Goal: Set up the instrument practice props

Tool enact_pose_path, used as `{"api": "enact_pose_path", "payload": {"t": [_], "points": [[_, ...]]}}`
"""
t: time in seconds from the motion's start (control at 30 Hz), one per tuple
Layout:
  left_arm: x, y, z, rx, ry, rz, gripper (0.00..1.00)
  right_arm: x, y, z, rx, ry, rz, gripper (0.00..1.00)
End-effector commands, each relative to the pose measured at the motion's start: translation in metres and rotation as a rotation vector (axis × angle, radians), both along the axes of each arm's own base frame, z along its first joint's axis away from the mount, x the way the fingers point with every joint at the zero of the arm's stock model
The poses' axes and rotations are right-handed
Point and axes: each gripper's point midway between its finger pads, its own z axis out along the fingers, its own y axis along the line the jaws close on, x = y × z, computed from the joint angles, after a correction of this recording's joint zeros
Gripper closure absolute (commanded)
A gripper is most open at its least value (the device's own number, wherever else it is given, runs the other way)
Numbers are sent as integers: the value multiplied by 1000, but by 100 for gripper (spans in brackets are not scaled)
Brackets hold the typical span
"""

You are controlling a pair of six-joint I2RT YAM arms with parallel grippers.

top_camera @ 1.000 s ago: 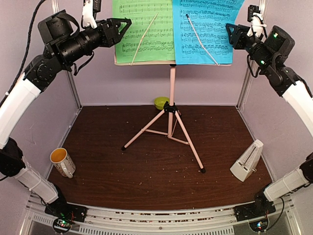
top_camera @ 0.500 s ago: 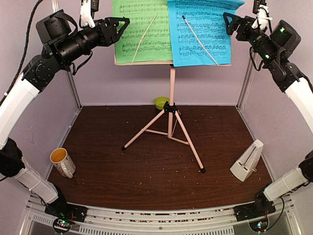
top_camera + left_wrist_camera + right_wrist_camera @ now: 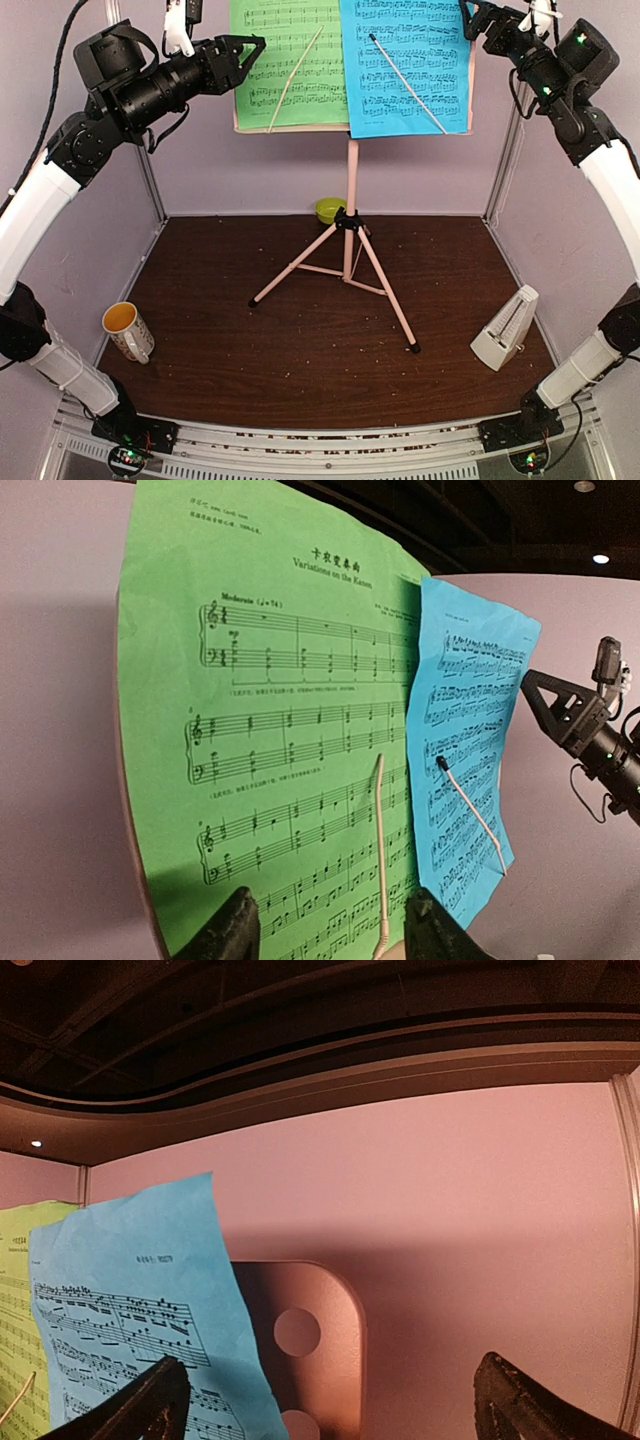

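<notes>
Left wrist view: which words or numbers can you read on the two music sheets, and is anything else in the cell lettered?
"Variations on the Kanon": title on the green sheet, under a line of Chinese characters.
"Moderato": above its first staff; the tempo number beside it is 74.
Small print at its top left: too small.
Blue sheet: all print too small to read.
Mug, metronome: no lettering visible.
</notes>
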Motion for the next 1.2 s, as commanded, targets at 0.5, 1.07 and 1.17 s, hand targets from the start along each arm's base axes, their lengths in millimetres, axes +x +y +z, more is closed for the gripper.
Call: {"api": "enact_pose_path", "payload": {"t": [0.5, 1.07, 1.17], "points": [[-1, 9, 13, -33, -26, 7, 48, -2, 10, -5, -95, 1, 13, 0], [-6, 13, 15, -44, -31, 4, 49, 20, 14, 0, -8, 33, 5, 26], [-6, 13, 15, -44, -32, 4, 49, 20, 11, -1, -13, 35, -14, 37]]}}
